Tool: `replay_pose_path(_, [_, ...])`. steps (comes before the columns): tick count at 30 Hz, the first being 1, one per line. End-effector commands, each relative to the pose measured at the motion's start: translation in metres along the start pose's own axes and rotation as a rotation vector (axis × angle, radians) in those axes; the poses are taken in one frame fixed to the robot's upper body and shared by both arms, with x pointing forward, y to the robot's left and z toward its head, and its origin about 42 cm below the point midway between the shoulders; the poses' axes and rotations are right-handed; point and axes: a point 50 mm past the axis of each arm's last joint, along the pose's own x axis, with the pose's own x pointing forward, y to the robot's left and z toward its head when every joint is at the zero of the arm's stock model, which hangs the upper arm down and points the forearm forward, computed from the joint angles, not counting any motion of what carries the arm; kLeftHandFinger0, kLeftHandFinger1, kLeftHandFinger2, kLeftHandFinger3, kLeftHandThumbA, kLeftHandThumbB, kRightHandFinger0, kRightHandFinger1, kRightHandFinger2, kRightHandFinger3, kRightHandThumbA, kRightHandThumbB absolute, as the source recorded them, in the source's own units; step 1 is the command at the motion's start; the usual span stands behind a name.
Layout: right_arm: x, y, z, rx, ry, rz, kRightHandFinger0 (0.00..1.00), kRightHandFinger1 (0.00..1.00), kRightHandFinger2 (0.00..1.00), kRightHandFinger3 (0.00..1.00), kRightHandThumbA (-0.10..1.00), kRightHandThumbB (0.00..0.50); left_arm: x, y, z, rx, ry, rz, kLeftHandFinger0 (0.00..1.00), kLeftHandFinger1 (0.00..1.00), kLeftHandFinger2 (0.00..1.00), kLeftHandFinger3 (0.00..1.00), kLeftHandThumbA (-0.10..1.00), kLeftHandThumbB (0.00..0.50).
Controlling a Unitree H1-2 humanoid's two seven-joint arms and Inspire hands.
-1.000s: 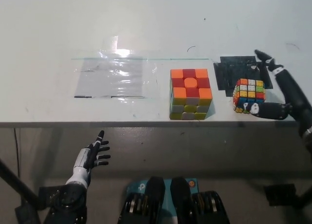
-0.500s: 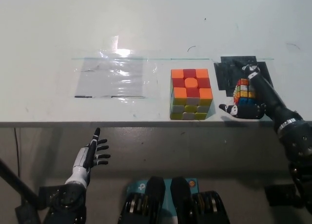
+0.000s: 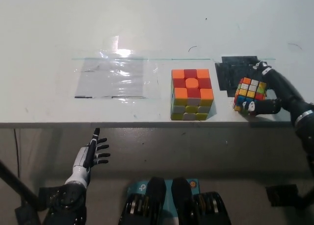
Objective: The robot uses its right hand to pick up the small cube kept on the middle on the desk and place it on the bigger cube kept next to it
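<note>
While half a second ago lay draped over it, now cups the small cube (image 3: 249, 93) from the far and near sides with the right hand (image 3: 267, 95), black fingers open around it, tilted, on the black patch (image 3: 229, 73) near the desk (image 3: 147, 24) edge. Suggests grasp not yet made, closing next. Sits just beside the bigger cube (image 3: 192, 94), apart. Idles below the desk, left hand (image 3: 91, 156), fingers spread.

Lab bench: white desk (image 3: 147, 29); taped plastic sheet (image 3: 113, 78).

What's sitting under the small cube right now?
The small cube sits tilted between the right hand's open fingers, over the black patch's front edge and the desk; its underside is hidden.
</note>
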Motion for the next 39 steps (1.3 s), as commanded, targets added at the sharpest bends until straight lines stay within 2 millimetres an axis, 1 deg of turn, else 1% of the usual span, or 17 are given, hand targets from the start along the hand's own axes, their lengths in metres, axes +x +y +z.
replay_pose_path(1, [0.01,-0.024,0.019,-0.08,-0.106,-0.033,1.0,1.0,1.0,1.0,0.76,0.468,0.012,0.005,0.028,-0.003,-0.076,-0.001,0.71,0.68,0.78,0.8,0.98,0.024])
replay_pose_path(5, [0.013,-0.019,0.015,-0.109,-0.107,-0.025,1.0,1.0,1.0,1.0,0.75,0.472,0.011,0.005,0.027,0.002,-0.083,0.0,0.69,0.67,0.75,0.76,0.95,0.0])
replay_pose_path(8, [0.018,-0.014,0.016,-0.075,-0.106,-0.009,1.0,1.0,1.0,1.0,0.72,0.469,0.013,0.007,0.032,0.004,-0.094,-0.001,0.71,0.69,0.77,0.79,0.95,0.002])
replay_pose_path(9, [0.018,-0.013,0.017,-0.079,-0.109,-0.01,1.0,1.0,1.0,1.0,0.71,0.468,0.014,0.007,0.033,0.0,-0.085,-0.001,0.72,0.69,0.78,0.81,0.95,0.012])
replay_pose_path(10, [0.021,-0.007,0.019,-0.079,-0.119,0.009,1.0,1.0,1.0,1.0,0.7,0.455,0.013,0.006,0.035,-0.008,-0.083,0.003,0.71,0.67,0.75,0.77,0.97,0.092])
replay_pose_path(11, [0.022,-0.007,0.019,-0.081,-0.119,0.011,1.0,1.0,1.0,1.0,0.7,0.454,0.014,0.006,0.035,-0.008,-0.085,0.003,0.69,0.66,0.73,0.75,0.98,0.102])
replay_pose_path(12, [0.023,-0.004,0.022,-0.086,-0.123,0.013,1.0,1.0,1.0,1.0,0.71,0.47,0.015,0.006,0.038,0.002,-0.092,0.001,0.69,0.67,0.74,0.76,0.98,0.08])
replay_pose_path(14, [0.024,-0.004,0.022,-0.086,-0.125,0.013,1.0,1.0,1.0,1.0,0.71,0.47,0.016,0.007,0.04,0.007,-0.091,0.0,0.72,0.69,0.77,0.78,1.0,0.074])
replay_pose_path(16, [0.028,0.005,0.024,-0.068,-0.137,0.027,1.0,1.0,1.0,1.0,0.69,0.462,0.016,0.007,0.041,0.001,-0.097,-0.003,0.73,0.71,0.81,0.82,0.99,0.022])
replay_pose_path(18, [0.03,0.013,0.026,-0.059,-0.132,0.041,1.0,1.0,1.0,1.0,0.69,0.469,0.017,0.007,0.041,0.011,-0.101,-0.007,0.75,0.71,0.83,0.86,1.0,0.012])
replay_pose_path(20, [0.032,0.016,0.025,-0.058,-0.127,0.043,1.0,1.0,1.0,1.0,0.7,0.468,0.019,0.009,0.045,0.022,-0.109,-0.004,0.74,0.71,0.82,0.84,1.0,0.01])
replay_pose_path(22, [0.033,0.018,0.022,-0.07,-0.117,0.04,1.0,1.0,1.0,1.0,0.72,0.473,0.021,0.009,0.048,0.025,-0.11,-0.004,0.75,0.71,0.81,0.83,1.0,0.033])
replay_pose_path(27, [0.036,0.023,0.017,-0.093,-0.106,0.034,1.0,1.0,1.0,1.0,0.73,0.468,0.024,0.008,0.05,0.022,-0.119,-0.009,0.75,0.72,0.82,0.84,1.0,0.045])
replay_pose_path(31, [0.038,0.026,0.017,-0.092,-0.105,0.032,1.0,1.0,1.0,1.0,0.7,0.452,0.026,0.009,0.055,0.017,-0.133,-0.007,0.75,0.72,0.81,0.82,1.0,0.036])
replay_pose_path(34, [0.038,0.027,0.015,-0.079,-0.096,0.041,1.0,1.0,1.0,1.0,0.66,0.428,0.027,0.01,0.058,0.007,-0.136,-0.005,0.74,0.71,0.79,0.79,1.0,0.047])
replay_pose_path(37, [0.036,0.026,0.007,-0.069,-0.084,0.036,1.0,1.0,1.0,1.0,0.61,0.419,0.03,0.011,0.061,0.01,-0.135,0.003,0.73,0.71,0.81,0.82,1.0,0.068])
replay_pose_path(39, [0.035,0.026,0.003,-0.053,-0.076,0.033,1.0,1.0,1.0,1.0,0.56,0.393,0.03,0.011,0.061,0.017,-0.136,0.004,0.74,0.71,0.82,0.83,1.0,0.079])
